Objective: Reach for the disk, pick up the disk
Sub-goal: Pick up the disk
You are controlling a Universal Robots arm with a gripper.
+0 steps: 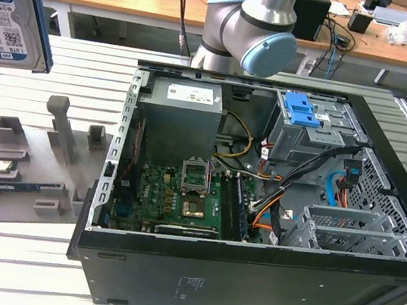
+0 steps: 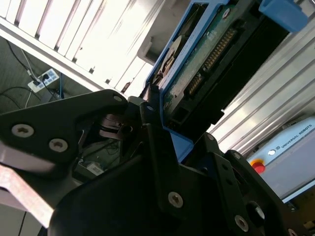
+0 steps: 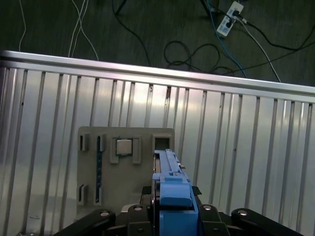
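The gripper (image 2: 179,130) is pinching the disk (image 2: 211,54): in the second wrist view its black jaws are pressed against the blue side rails at one end of the drive, with the green circuit-board face and its connector row running away from the grip. In the first wrist view the disk (image 3: 172,189) is seen edge-on, one blue rail standing up between the jaws, so it is carried on edge rather than flat. Directly under it lies the grey holder plate (image 3: 125,147). An open slot (image 3: 162,142) in that plate sits right at the rail, and the small square processor chip (image 3: 123,146) rests in its own pocket just beside that slot. In the exterior view the disk (image 1: 9,20) hangs well above the holder plate (image 1: 20,171), label face showing, apart from the plate's posts and pockets. The plate rests on the slatted metal table (image 1: 18,263), the open computer case (image 1: 257,206) stands beside the plate toward the exterior view's right, and the arm (image 1: 253,22) rises behind the case. By these signs the reach is done and the pick-up looks all but complete, with the disk gripped and lifted off the holder. The hold seems to call mainly for firm, even pressure on the smooth rails, since the drive is gripped at one end only and its free end could sag or twist.
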